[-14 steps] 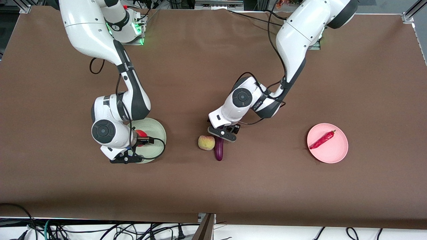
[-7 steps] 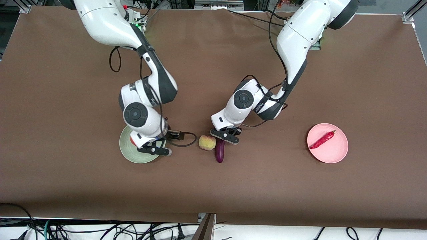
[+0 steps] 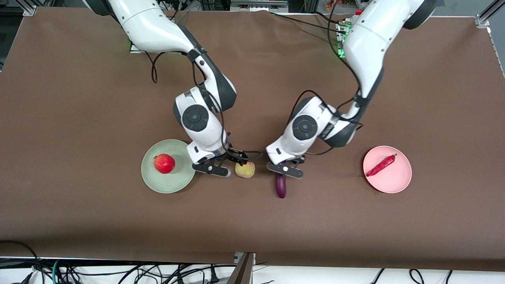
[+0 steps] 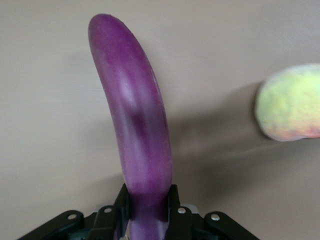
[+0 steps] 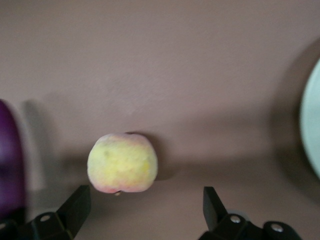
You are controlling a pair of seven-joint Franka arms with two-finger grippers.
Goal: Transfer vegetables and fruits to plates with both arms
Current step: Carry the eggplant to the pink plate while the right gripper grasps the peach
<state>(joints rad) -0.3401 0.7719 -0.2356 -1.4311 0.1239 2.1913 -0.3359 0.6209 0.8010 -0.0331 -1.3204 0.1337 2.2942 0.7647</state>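
Note:
My left gripper (image 3: 285,170) is shut on the stem end of the purple eggplant (image 3: 280,187), low over the table between the peach and the pink plate (image 3: 396,183). The left wrist view shows both fingers (image 4: 172,200) clamped on the eggplant (image 4: 135,115). My right gripper (image 3: 214,169) is open and empty, low between the green plate (image 3: 158,185) and the peach (image 3: 245,170). In the right wrist view the peach (image 5: 122,162) lies just ahead of the open gripper (image 5: 145,200). The red pomegranate (image 3: 164,163) sits on the green plate. The red chili (image 3: 380,165) lies on the pink plate.
The brown table (image 3: 79,118) holds nothing else. Cables hang along the table edge nearest the front camera. The green plate's rim (image 5: 311,120) and the eggplant (image 5: 9,160) show at the edges of the right wrist view, and the peach (image 4: 290,102) in the left wrist view.
My right gripper has left the pomegranate on the green plate and moved over beside the peach. My left gripper has carried the eggplant away from the peach toward the pink plate.

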